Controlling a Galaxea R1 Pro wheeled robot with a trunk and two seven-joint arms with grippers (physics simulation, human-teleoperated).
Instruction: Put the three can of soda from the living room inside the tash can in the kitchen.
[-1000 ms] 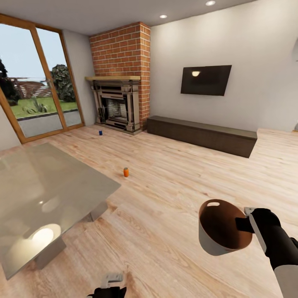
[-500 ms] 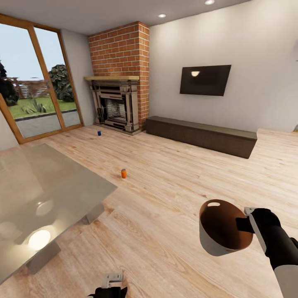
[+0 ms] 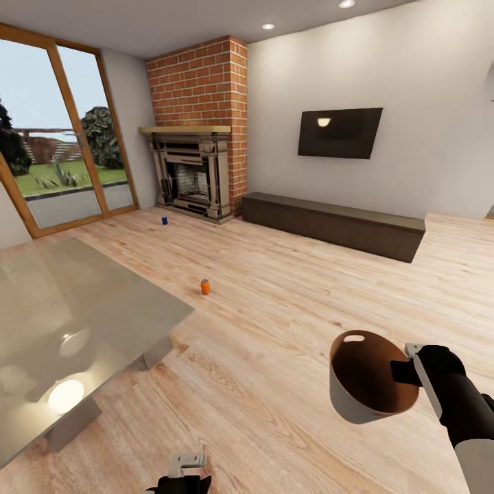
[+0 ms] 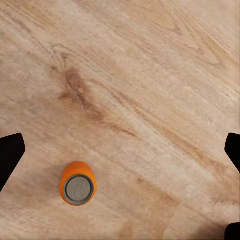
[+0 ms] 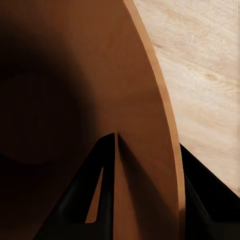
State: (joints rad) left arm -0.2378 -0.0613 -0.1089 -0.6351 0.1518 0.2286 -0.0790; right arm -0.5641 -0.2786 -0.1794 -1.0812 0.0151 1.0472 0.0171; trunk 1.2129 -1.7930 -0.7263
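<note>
**Item 1 – trash can.** Carried in the air by the right gripper, mouth tipped toward the head camera, interior dark and apparently empty. In the right wrist view its wall is seen pinched between the two dark fingers, one inside, one outside. Risk: with a rim-only hold, the bin may swing or slip if the base turns sharply.

**Item 2 – orange can.** Stood upright on the light wood floor, out in the open just beyond the far corner of the glossy grey table.

**Item 3 – blue can.** Upright on the floor close before the fireplace, well apart from Item 2.

**Item 4 – second orange can.** Seen from above in the left wrist view, upright on the floor beneath the left gripper, off-centre toward one finger. The fingers are spread wide and nothing is held. Risk: a straight descent is judged likely to clip the can with a fingertip and tip it, after which it could roll away; centring is called for first.

**Item 5 – surroundings.** Brick chimney, wall TV, low dark bench. Risk: the table corner lies beside the path to Items 2 and 3 and could be struck by the base or an arm.
</note>
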